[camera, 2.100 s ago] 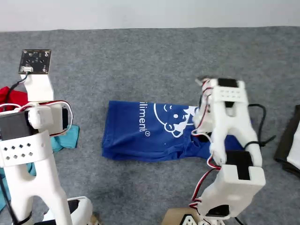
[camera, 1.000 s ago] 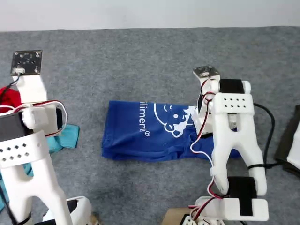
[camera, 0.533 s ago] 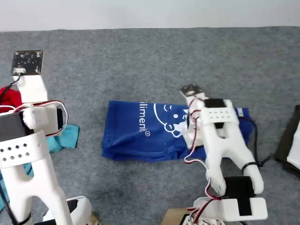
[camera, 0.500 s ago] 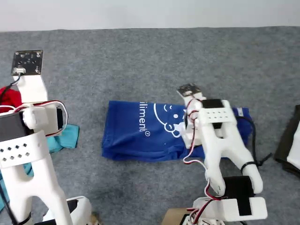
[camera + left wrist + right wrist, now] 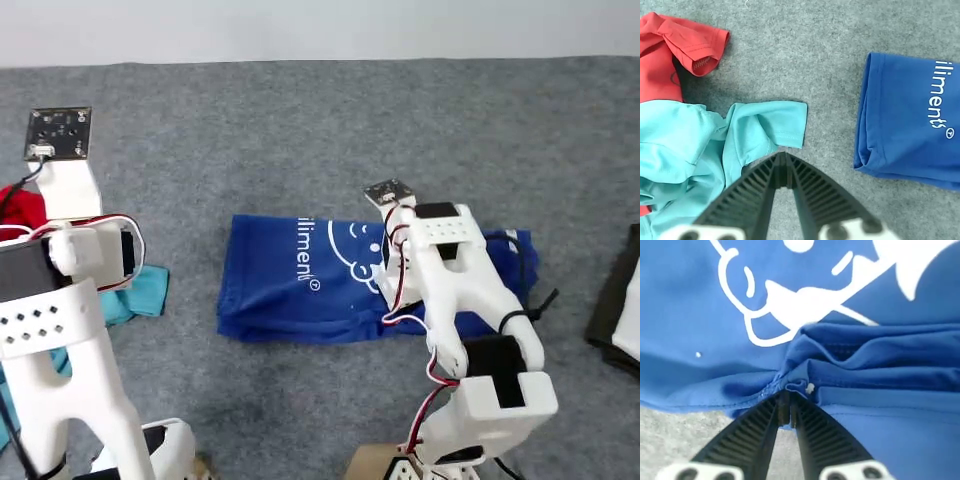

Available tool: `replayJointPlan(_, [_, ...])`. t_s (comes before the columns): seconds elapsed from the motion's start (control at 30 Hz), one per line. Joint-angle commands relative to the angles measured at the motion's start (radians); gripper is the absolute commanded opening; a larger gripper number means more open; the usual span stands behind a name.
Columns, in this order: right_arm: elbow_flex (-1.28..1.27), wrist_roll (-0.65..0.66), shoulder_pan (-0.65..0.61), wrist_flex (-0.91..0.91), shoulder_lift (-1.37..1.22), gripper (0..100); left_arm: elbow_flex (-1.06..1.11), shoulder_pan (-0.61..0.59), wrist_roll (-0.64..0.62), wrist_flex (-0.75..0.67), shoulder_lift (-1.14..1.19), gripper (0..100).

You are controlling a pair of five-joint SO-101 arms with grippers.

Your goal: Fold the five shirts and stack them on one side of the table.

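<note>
Right claw (image 5: 786, 397), pinched tight on a bunched edge-fold of the soft, limp blue cotton shirt (image 5: 290, 280) lying near the crumpled teal shirt (image 5: 143, 292), probably holds best at such doubled hems.

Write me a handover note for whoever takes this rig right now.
Left gripper: shut, empty, above the table beside the teal shirt.
Right gripper: shut on a bunched fold of the blue shirt, mid-table.
Red shirt lies crumpled next to the teal one; dark cloth at the edge on the right arm's side.
Done: blue shirt partly folded. Left: finish it, fold the others, stack.
</note>
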State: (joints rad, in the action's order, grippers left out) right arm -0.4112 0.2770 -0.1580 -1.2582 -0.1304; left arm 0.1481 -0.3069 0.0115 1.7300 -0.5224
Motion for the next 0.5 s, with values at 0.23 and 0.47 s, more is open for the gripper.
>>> replayJointPlan(0.23, [0.137,0.005,-0.012,-0.191,0.3,1.0,-0.007,-0.003,-0.002,0.025,-0.026,0])
replayJointPlan(0.47, [0.143,0.005,-0.13,-0.17,0.332,1.0,-0.008,-0.006,-0.002,0.025,-0.028,0])
